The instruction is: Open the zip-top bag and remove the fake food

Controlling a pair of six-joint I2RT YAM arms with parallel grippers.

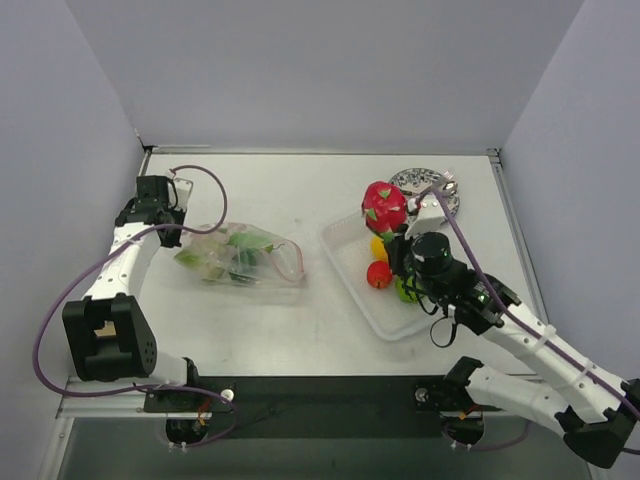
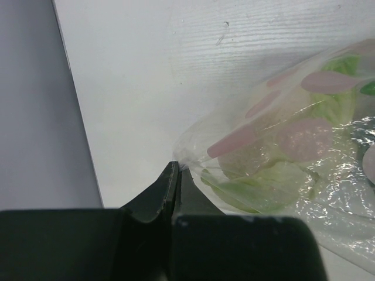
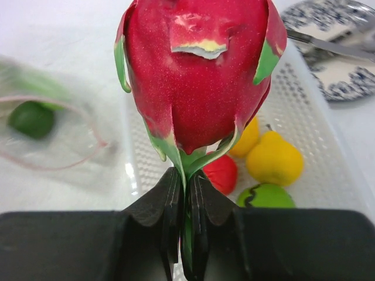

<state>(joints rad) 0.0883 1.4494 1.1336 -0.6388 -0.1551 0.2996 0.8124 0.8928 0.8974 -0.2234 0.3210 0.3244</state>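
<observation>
The zip-top bag (image 1: 243, 258) lies left of centre with green and pale fake food inside and its pink-edged mouth toward the tray. My left gripper (image 1: 172, 228) is shut on the bag's closed left corner (image 2: 184, 161). My right gripper (image 1: 398, 240) is shut on the green leaf tip of a red dragon fruit (image 3: 196, 70) and holds it above the white mesh tray (image 1: 350, 268); the fruit also shows in the top view (image 1: 384, 205). In the tray lie yellow (image 3: 274, 159), red (image 3: 221, 173) and green (image 3: 266, 196) fruits.
A blue-patterned plate with cutlery (image 1: 425, 186) sits behind the tray at the back right. Grey walls close in the table on the left, back and right. The bag's open mouth (image 3: 53, 132) shows blurred in the right wrist view.
</observation>
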